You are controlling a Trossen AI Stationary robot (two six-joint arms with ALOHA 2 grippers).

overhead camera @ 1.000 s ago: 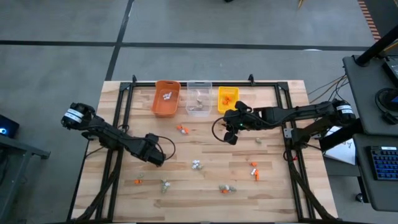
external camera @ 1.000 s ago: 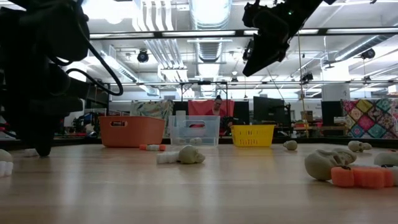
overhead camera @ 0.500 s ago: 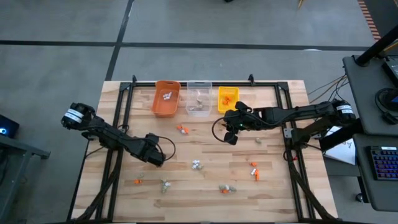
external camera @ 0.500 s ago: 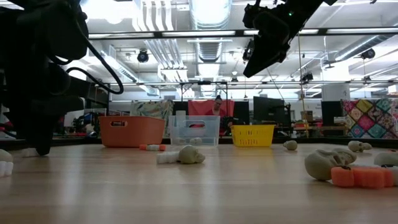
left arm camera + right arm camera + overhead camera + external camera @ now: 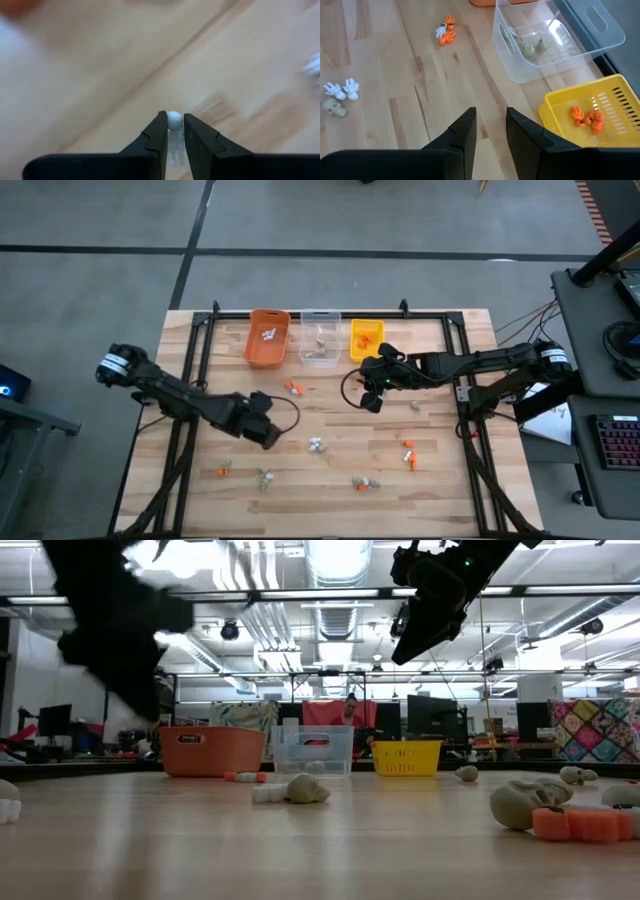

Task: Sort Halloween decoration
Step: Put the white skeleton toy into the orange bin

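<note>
Small Halloween decorations lie scattered on the wooden table: an orange-and-white pair (image 5: 292, 388), white ones (image 5: 316, 445), orange ones (image 5: 408, 452) and grey-tan ones (image 5: 366, 482). My left gripper (image 5: 268, 435) hangs above the table left of the middle, shut on a tiny white trinket (image 5: 174, 118). My right gripper (image 5: 370, 395) hovers high, just in front of the yellow bin (image 5: 366, 337). It is open, with nothing between its fingers (image 5: 465, 131). In the low view the left arm (image 5: 120, 630) is a dark blur, clear of the table top. My left gripper pinches the white trinket between its two fingertips (image 5: 159, 125). The trinket's round end (image 5: 174, 116) sticks out past the tips and a pale part (image 5: 174, 150) runs back between the fingers. The fingers slant down from above. The trinket is lifted clear of the table.
Three bins stand in a row at the far edge: orange (image 5: 268, 338) with white pieces, clear (image 5: 320, 337) with grey-tan pieces, yellow with orange pieces. More trinkets lie near the front edge (image 5: 222, 471), (image 5: 265, 477) and at the right (image 5: 416, 406). Black frame rails run along both table sides.
My left gripper has risen from the table top and shifted a little toward the table's right edge, turning as it went. My right gripper has kept still.
</note>
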